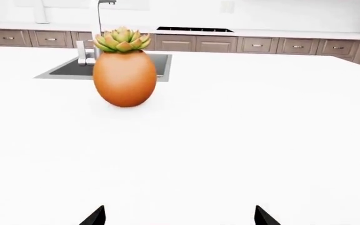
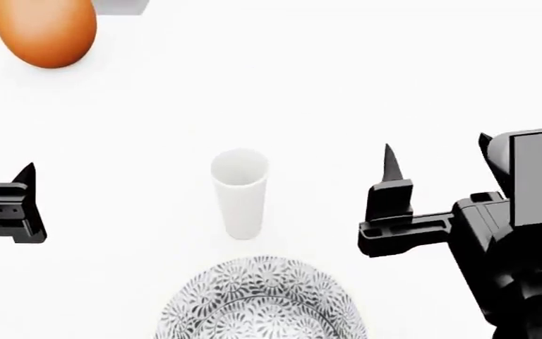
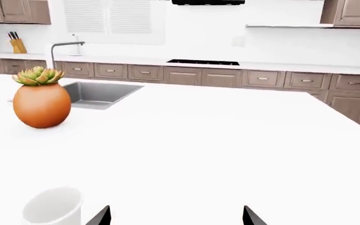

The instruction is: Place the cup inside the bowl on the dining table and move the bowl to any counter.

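The white cup (image 2: 240,191) stands upright on the white dining table (image 2: 394,70), just beyond the black-and-white floral bowl (image 2: 262,307), which the near edge of the head view cuts off. My right gripper (image 2: 437,159) is open and empty to the right of the cup, at about its height. In the right wrist view the gripper (image 3: 176,218) has the cup (image 3: 54,206) beside one fingertip, apart from it. My left gripper (image 1: 180,218) is open and empty. One of its fingers (image 2: 25,180) shows at the far left, well clear of the cup.
An orange egg-shaped planter (image 2: 47,32) with a succulent stands at the far left of the table, near a sink (image 3: 99,93) and faucet (image 3: 64,47). A counter (image 3: 280,68) with a cooktop (image 3: 203,62) over brown drawers runs along the back wall.
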